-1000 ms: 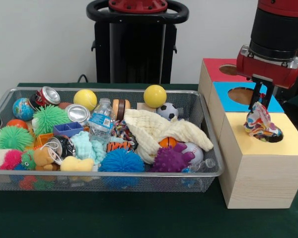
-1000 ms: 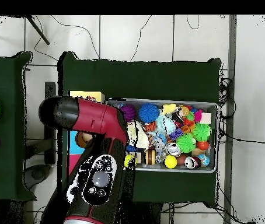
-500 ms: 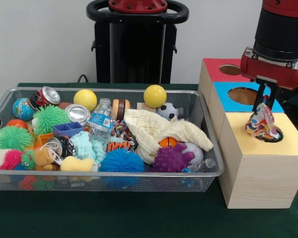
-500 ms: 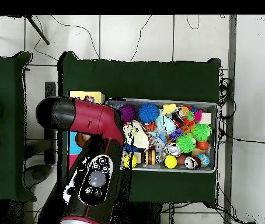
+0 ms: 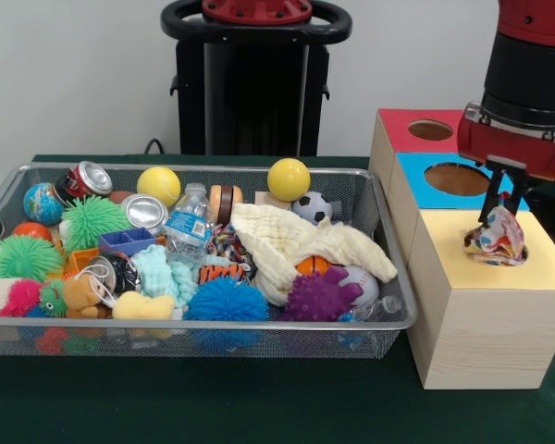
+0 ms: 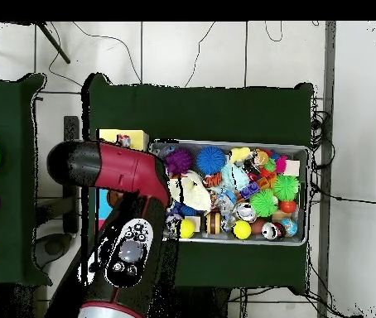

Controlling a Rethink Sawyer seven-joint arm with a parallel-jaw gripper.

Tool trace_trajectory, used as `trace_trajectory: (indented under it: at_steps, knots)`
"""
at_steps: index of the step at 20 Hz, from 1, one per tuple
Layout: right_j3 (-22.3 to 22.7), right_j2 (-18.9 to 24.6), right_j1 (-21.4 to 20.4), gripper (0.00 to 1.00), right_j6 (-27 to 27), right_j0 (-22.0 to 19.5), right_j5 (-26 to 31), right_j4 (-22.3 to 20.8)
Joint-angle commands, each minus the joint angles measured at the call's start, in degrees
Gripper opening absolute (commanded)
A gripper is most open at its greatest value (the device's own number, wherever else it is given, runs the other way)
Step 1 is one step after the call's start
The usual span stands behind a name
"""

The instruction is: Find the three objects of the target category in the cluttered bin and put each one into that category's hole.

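My gripper (image 5: 497, 215) hangs over the round hole (image 5: 522, 252) in the yellow top of the pale wooden cube (image 5: 462, 264). It is shut on the top of a small printed fabric piece (image 5: 498, 239), whose lower part is bunched in the hole. The wire mesh bin (image 5: 203, 326) stands to the left, full of toys. I cannot make out other printed fabric pieces among them. In the overhead view my arm (image 6: 117, 170) covers the gripper and most of the cubes; the bin (image 6: 301, 151) shows to its right.
The blue-topped cube (image 5: 416, 180) and the red-topped cube (image 5: 398, 129) stand behind the yellow one. A plain cream cloth (image 5: 287, 236) lies in the bin's right half among balls, cans and a water bottle (image 5: 187, 227). The robot's pedestal (image 5: 254, 83) stands behind.
My gripper has moved a little right and down over the yellow cube. The fabric piece, first hanging with its lower part already at the hole, now sags bunched into it.
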Motion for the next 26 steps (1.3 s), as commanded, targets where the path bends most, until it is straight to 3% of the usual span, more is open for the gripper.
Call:
trace_trajectory:
  at_steps: [1,16,26]
  knots:
    - [0.8,3.2,4.2,0.0,16.4,-0.1,-4.3,2.7]
    - [4.6,4.3,5.1,0.0,15.2,0.5,-9.9,4.5]
    - [5.3,1.4,6.0,0.0,13.5,1.7,-5.9,2.2]
